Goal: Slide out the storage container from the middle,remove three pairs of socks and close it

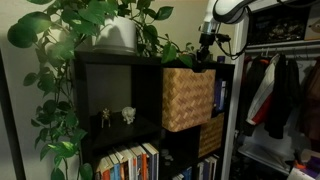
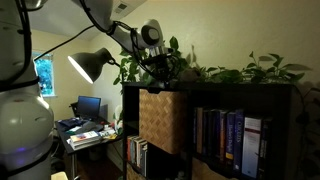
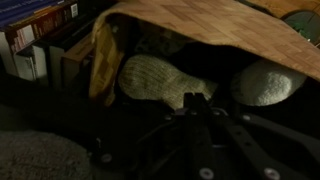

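The storage container (image 1: pixel 187 98), a light tan wicker cube, stands slid partway out of the black shelf's upper middle slot in both exterior views (image 2: pixel 160 120). My gripper (image 1: pixel 203 60) reaches down into its open top from above (image 2: pixel 160 76). In the wrist view its woven wall (image 3: pixel 210 25) arches over the dim inside, where a pale rolled pair of socks (image 3: pixel 158 80) lies, with another pale pair (image 3: pixel 268 82) to the right. My gripper (image 3: pixel 193 101) is shut, its tips empty above the socks.
A potted trailing plant (image 1: pixel 118 35) sits on the shelf top beside the arm. Small figurines (image 1: pixel 128 115), books (image 1: pixel 130 162) and a darker woven basket (image 1: pixel 210 135) fill other slots. Clothes (image 1: pixel 275 90) hang beside the shelf. A desk lamp (image 2: pixel 90 65) stands further off.
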### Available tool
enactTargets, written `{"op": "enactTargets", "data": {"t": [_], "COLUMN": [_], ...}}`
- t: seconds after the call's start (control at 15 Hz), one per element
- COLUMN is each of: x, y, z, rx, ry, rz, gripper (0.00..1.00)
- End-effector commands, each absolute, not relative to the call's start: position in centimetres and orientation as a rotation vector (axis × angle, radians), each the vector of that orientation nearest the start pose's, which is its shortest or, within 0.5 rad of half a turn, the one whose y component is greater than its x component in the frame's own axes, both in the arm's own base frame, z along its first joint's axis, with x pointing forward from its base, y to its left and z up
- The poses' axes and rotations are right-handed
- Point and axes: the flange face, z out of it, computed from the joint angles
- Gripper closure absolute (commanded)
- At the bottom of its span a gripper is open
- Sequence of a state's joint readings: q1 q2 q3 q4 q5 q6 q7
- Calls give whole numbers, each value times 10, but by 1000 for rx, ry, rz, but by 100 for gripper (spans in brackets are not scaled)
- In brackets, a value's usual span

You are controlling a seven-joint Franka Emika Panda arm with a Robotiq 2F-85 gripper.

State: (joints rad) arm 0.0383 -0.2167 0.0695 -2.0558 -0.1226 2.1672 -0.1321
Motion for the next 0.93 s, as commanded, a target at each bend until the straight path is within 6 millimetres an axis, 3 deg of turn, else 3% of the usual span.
{"op": "enactTargets", "data": {"t": [0.0, 0.07, 0.13, 0.27, 0.87], "x": [516, 520, 521, 528, 557], "y": [51, 51, 51, 49, 39], "z": [576, 569, 565, 553, 503], "rx": [-3200, -3185, -3188, -3184, -3178], "ry": [-493, -517, -526, -547, -635], "rz": [-533, -521, -523, -514, -506], "gripper": [94, 68, 68, 58, 2]}}
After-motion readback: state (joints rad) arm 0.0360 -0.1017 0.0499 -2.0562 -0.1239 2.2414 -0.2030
